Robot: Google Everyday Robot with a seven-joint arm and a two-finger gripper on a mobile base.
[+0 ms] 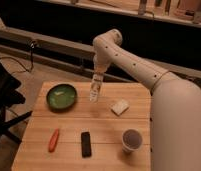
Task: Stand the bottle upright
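One bottle (94,93) stands upright or nearly so at the rear middle of the table (106,127), just right of the green bowl (62,96) and left of a pale block (120,107). Its top merges with my gripper (97,78), which hangs directly over it, so I cannot tell whether my gripper clamps the bottle or only meets it. My arm hides the table's right edge beside the white cup (131,140).

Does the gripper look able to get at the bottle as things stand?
Probably yes. The gripper hangs right above the bottle, at its top, and the green bowl and the white block lie apart to either side, so nothing blocks it.
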